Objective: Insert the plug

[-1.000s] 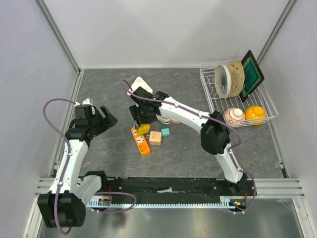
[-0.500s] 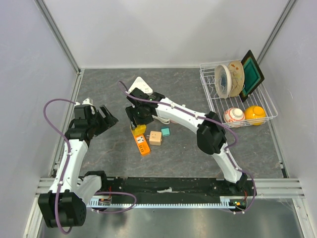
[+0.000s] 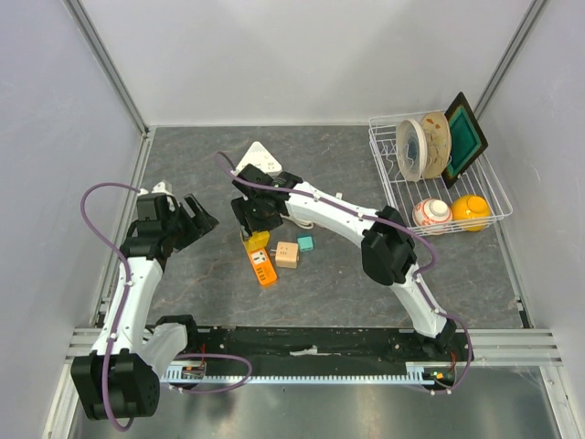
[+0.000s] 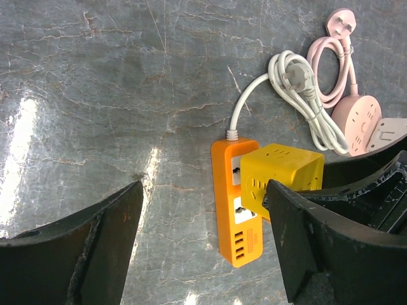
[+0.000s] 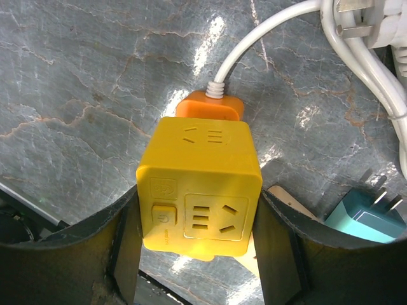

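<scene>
My right gripper is shut on a yellow cube plug adapter; its fingers press the cube's two sides. The cube sits over the cord end of the orange power strip, covering its upper socket in the left wrist view. I cannot tell whether its prongs are in. The strip lies flat on the table, and its cord end shows behind the cube. My left gripper is open and empty, left of the strip.
A beige adapter and a teal plug lie right of the strip. A coiled white cord, a pink round socket and a white power strip lie behind. A dish rack stands far right.
My right gripper has moved slightly left with the yellow cube, over the strip's cord end. The left arm has not moved.
</scene>
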Tool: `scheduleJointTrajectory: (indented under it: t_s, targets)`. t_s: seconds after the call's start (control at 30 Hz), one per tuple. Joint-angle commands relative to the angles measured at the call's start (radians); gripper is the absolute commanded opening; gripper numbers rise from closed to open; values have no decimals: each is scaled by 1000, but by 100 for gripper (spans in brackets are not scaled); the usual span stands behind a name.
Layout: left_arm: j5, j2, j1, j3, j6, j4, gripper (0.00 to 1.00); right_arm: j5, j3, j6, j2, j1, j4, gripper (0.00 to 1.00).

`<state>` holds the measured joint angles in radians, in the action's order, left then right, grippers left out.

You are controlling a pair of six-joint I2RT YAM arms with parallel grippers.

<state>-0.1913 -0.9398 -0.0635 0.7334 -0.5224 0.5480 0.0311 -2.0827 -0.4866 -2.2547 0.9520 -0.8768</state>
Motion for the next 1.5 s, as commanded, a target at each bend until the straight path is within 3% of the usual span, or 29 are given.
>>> scheduleJointTrajectory:
  t_s: [0.0,1.2,1.47]
  targets:
    - [-28,3,-10,-3,38,-33,85,-63,-10,-7,-8,10,-5,0]
    - [-53,2,-15,-17,32,-37,84,-269,-53,-30,-215,111,-63,0]
    - [-50,6,-16,-20,32,-39,84,-261,21,-38,-244,114,-57,0]
